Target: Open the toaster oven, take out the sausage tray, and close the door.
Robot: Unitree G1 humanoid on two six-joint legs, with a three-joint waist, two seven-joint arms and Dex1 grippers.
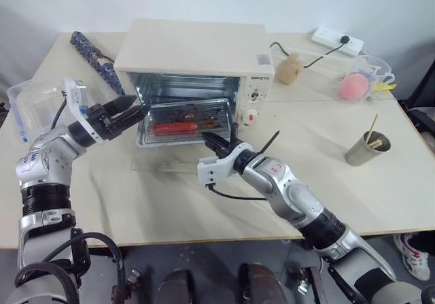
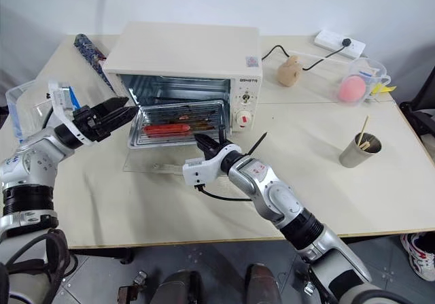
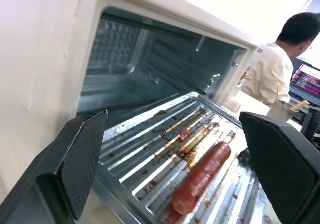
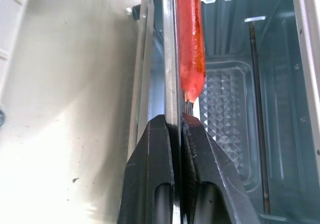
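The cream toaster oven (image 1: 194,49) stands at the back of the table. Its glass door (image 1: 160,158) lies folded down flat in front of it. The silver sausage tray (image 1: 214,110) sticks halfway out of the opening and carries a red sausage (image 1: 175,127) on its rack. My right gripper (image 1: 209,139) is shut on the tray's front rim, and the right wrist view shows its fingers (image 4: 150,159) pinching the thin metal edge. My left gripper (image 1: 132,110) hangs open just beyond the tray's left end, holding nothing. The left wrist view looks between its pads (image 3: 82,161) at the tray (image 3: 150,149).
A clear plastic box (image 1: 34,103) sits behind my left arm, near a dark patterned roll (image 1: 95,56). To the right are a metal cup with sticks (image 1: 367,147), a jug with a pink object (image 1: 363,79), a tan object (image 1: 291,69) and a power strip (image 1: 338,40). A person (image 3: 272,68) sits beyond.
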